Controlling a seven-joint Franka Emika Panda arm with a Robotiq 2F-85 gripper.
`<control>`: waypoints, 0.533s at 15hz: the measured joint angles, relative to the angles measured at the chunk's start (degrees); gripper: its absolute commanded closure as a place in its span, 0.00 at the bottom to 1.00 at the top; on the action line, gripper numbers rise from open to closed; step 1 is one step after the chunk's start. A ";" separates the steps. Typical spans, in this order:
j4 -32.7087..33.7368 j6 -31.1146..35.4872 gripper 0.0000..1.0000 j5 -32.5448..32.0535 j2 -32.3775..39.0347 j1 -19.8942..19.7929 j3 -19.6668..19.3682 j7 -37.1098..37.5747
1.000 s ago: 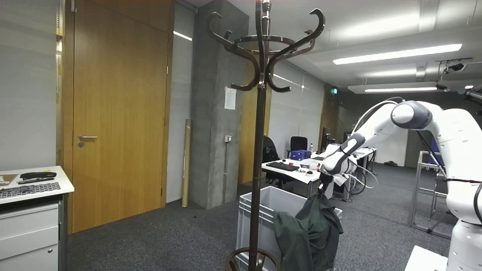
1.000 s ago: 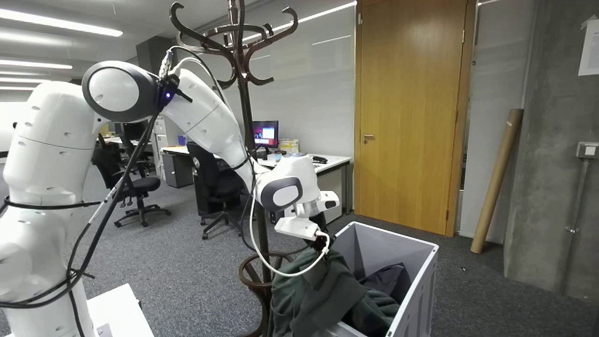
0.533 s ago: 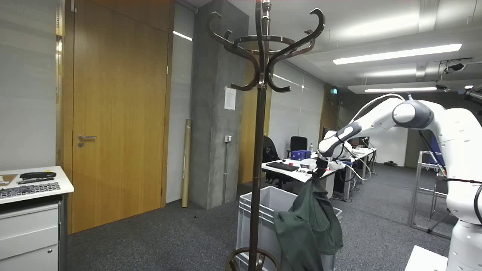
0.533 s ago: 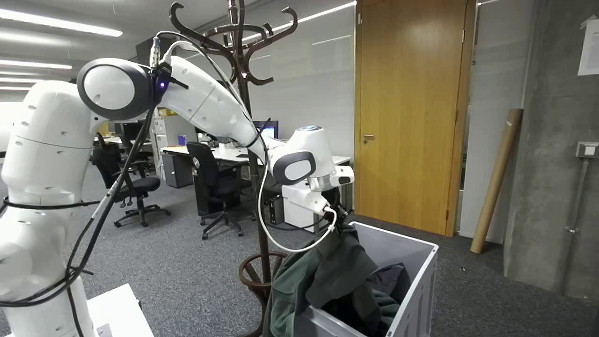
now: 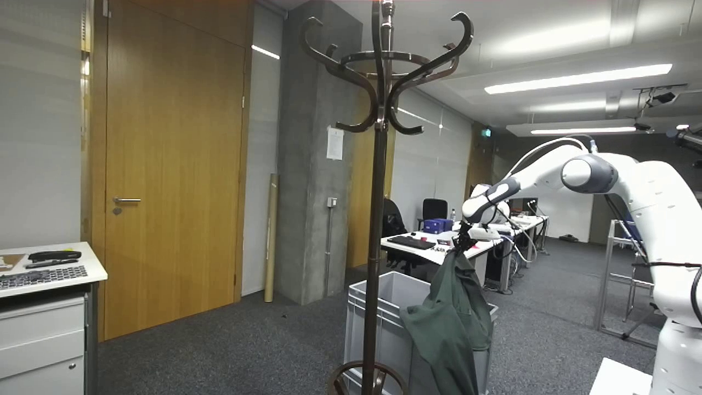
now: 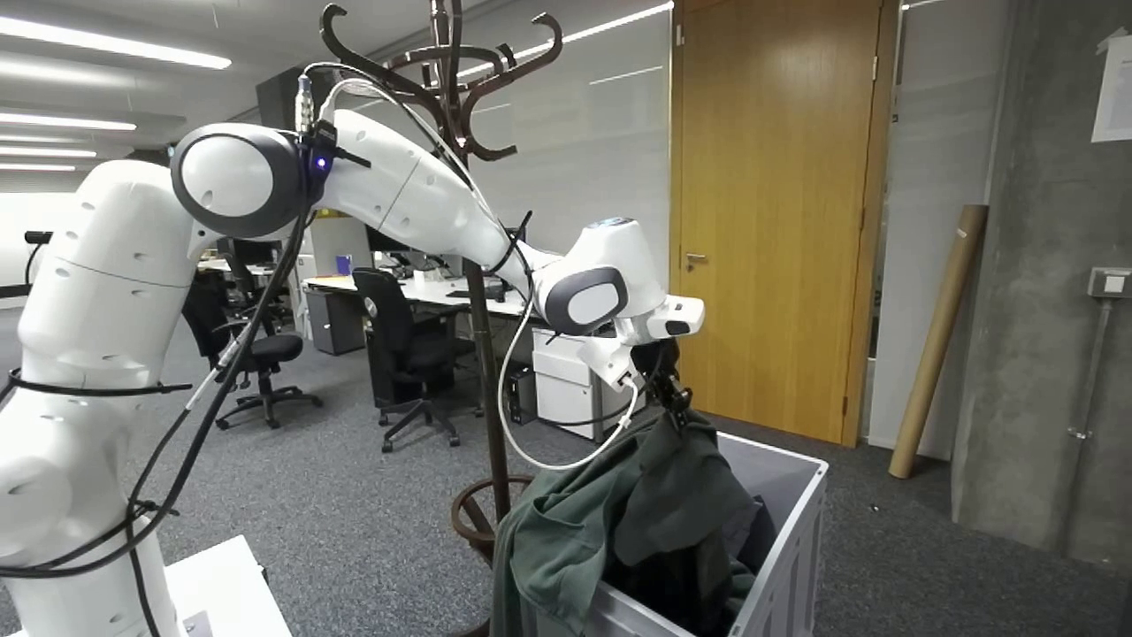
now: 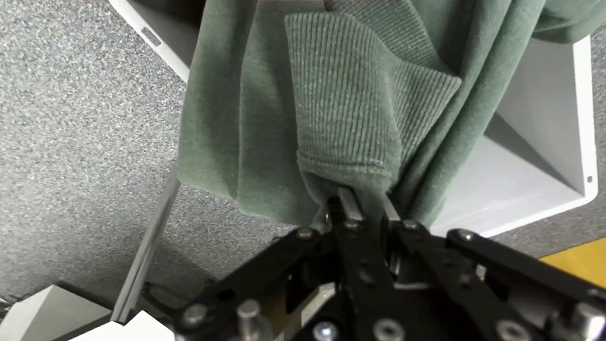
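While the pincer (image 7: 370,207) pinches the green garment (image 7: 213,137), the rest of the cloth hangs beneath it, part spilling outside the grey crate (image 6: 800,548) and part over the crate's opening. The garment looks soft, limp and fairly light though bulky, hardly fragile and not very slippery; its loose folds may snag on the rim. The doubled cloth by the seam of the ribbed band (image 7: 341,94), right at the pincer's tips, seems a sound place to hold. Matt, plain fabric falls in long rounded folds, against the band's fine parallel cords. Below the pincer, the crate is smooth, stiff-looking plastic, straight-walled; to one side of the pincer, apart, rises the coat stand (image 5: 375,208), glossy, dark brown, with curling hooks.
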 measured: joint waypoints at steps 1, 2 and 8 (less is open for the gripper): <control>1.10 0.00 0.66 -0.71 1.10 0.76 -0.89 2.22; 2.14 0.00 0.63 -1.62 2.24 1.61 -1.70 4.26; 6.40 0.00 0.20 -5.63 7.46 5.81 -3.77 9.92</control>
